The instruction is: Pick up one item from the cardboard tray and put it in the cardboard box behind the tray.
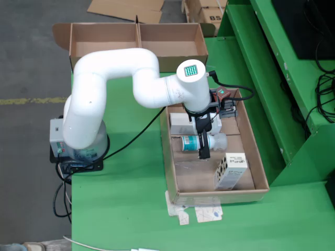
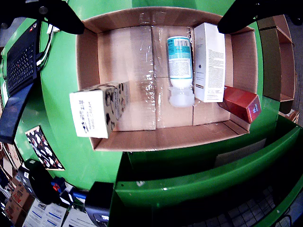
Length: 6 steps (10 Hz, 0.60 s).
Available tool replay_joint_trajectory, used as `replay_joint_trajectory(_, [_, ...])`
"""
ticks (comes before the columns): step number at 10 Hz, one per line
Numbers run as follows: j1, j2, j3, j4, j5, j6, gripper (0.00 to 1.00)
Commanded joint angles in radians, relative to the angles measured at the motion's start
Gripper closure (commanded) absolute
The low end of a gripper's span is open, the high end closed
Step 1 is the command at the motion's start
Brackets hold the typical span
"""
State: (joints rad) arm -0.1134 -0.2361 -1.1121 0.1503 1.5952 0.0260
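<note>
An open cardboard tray (image 1: 261, 180) (image 2: 165, 138) lies on the green table. In it lie a white bottle with a teal label (image 1: 194, 143) (image 2: 180, 59), a long white box (image 1: 179, 124) (image 2: 209, 61), a red box (image 1: 228, 104) (image 2: 241, 105) and an upright box with a black-and-white pattern (image 1: 230, 170) (image 2: 97, 111). My gripper (image 1: 204, 148) (image 2: 150, 26) hangs over the bottle, apart from it. Its dark fingers (image 2: 57, 14) show at the wrist view's top corners, wide apart and open, holding nothing. The two-compartment cardboard box (image 1: 137, 41) stands behind the tray.
The robot's base (image 1: 78, 149) sits left of the tray with black cables around it. Paper scraps (image 1: 201, 213) lie at the tray's front edge. A raised green shelf (image 1: 272, 63) borders the right side. In the wrist view a keyboard (image 2: 19, 59) sits at the left.
</note>
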Motion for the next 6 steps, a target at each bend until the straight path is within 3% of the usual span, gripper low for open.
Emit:
replay_joint_trajectory(1, [-0.042, -0.055, 0.143, -0.027, 0.011, -0.016, 0.0])
replay_joint_trajectory(6, [-0.083, -0.107, 0.209, -0.045, 0.021, -0.029, 0.0])
